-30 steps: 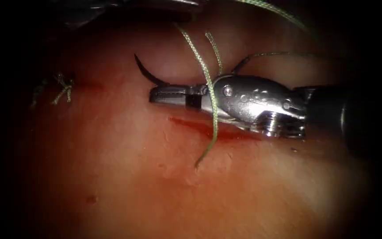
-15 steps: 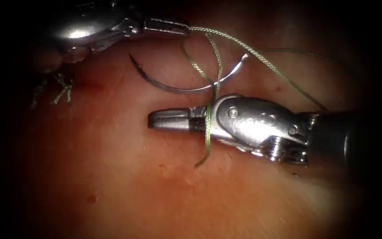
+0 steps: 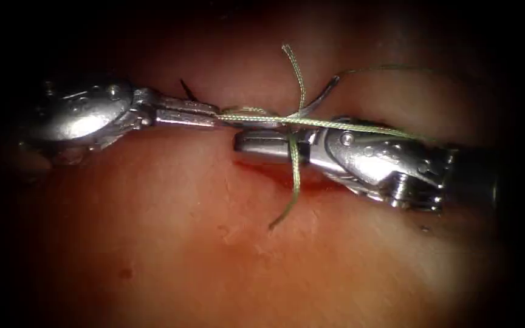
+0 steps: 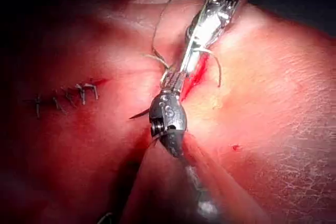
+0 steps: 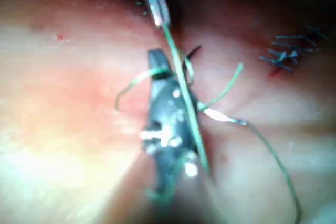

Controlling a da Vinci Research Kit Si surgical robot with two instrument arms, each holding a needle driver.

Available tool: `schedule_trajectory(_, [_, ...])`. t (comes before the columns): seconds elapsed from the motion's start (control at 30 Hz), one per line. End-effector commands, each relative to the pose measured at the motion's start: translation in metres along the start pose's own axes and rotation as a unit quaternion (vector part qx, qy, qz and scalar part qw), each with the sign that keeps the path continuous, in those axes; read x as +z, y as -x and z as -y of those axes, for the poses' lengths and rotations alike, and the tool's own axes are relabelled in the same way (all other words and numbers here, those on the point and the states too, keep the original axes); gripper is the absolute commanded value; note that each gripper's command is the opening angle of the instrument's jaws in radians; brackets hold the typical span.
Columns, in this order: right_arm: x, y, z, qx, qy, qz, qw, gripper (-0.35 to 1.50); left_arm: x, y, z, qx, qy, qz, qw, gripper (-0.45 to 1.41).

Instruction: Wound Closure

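Left tool [image 3: 211,115], centre-left, pinches the thread [image 3: 311,123]; right tool [image 3: 244,141], jaws pressed together, holds nothing; needle [image 3: 317,100] lies on the tissue [image 3: 214,255]

Endoscope above; wrist views close; shared cut [image 3: 287,176].

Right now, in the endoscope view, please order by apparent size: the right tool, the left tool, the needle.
1. Right tool
2. Left tool, close to it; unsure, since its end fades into dark.
3. Needle, smallest, partly hidden behind tools.
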Motion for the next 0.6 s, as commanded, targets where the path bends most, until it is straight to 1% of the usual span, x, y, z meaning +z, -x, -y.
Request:
schedule_trajectory(0.03, [0.0004, 0.0003, -0.0007, 0.005, 0.008, -0.006, 1.0, -0.35, 0.0007, 0.0005, 0.0, -0.001, 0.003, -0.001, 1.0, -0.45])
schedule_trajectory(0.17, [0.0005, -0.0001, -0.0008, 0.009, 0.017, -0.024, 1.0, -0.35, 0.0011, 0.0011, -0.0006, -0.001, 0.005, -0.001, 1.0, -0.45])
schedule_trajectory(0.37, [0.0018, -0.0007, 0.0, 0.012, 0.023, -0.033, 0.999, -0.35, 0.0012, 0.0017, -0.001, -0.006, 0.005, 0.0, 1.0, -0.45])
schedule_trajectory(0.43, [0.0018, -0.0011, -0.0001, 0.014, 0.023, -0.037, 0.999, -0.35, 0.0013, 0.002, -0.0013, -0.007, 0.007, 0.0, 1.0, -0.45])
schedule_trajectory(0.6, [0.0016, -0.002, -0.0008, 0.021, 0.042, -0.053, 0.998, -0.33, 0.002, 0.0035, -0.0023, -0.014, 0.009, 0.001, 1.0, -0.45])
